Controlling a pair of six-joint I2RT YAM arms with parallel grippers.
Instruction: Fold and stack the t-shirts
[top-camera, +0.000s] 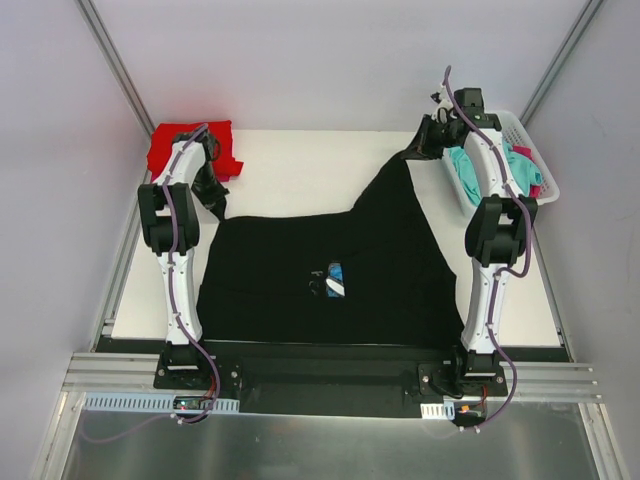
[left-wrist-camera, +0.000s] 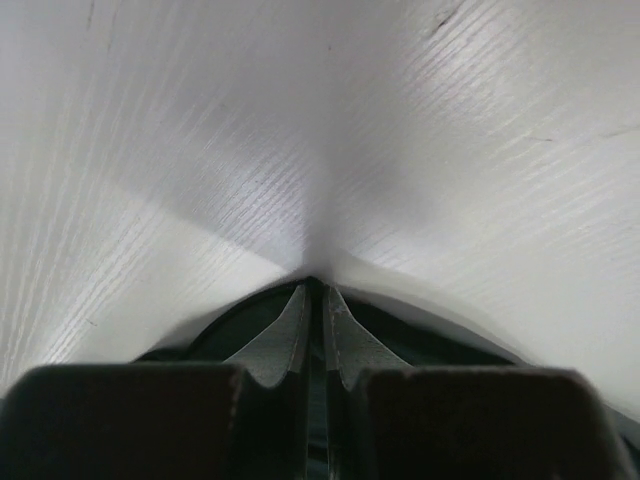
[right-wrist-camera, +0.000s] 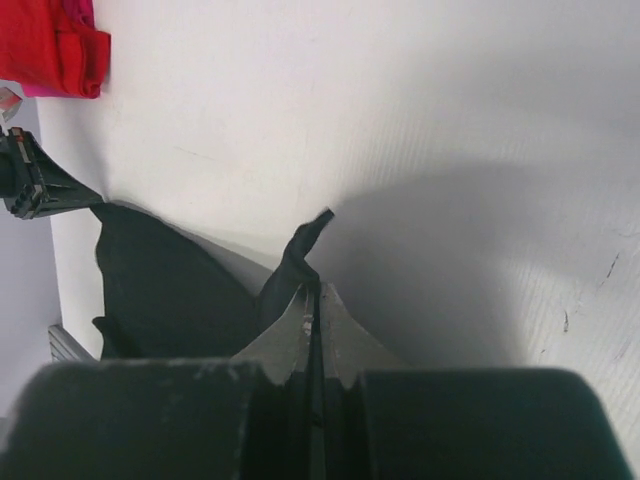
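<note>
Twice pinching the black t-shirt (top-camera: 330, 260) lying spread on the table (top-camera: 300, 160): clamping its far right corner with the right gripper (right-wrist-camera: 311, 289), squeezing the left gripper (left-wrist-camera: 312, 288) together by the left sleeve, possibly on nothing. Risking a lopsided lift, or dragging cloth into the red shirt (top-camera: 170, 145).

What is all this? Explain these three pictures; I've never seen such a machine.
Two robot arms stand at a white table. One picture looks down from above; the other two come from wrist cameras. A black cloth t-shirt lies spread out, a red cloth t-shirt sits far left, and a white plastic mesh basket at right holds a teal garment and a pink garment. The right end effector pinches the black shirt's corner; the left end effector is shut by its far left corner.
</note>
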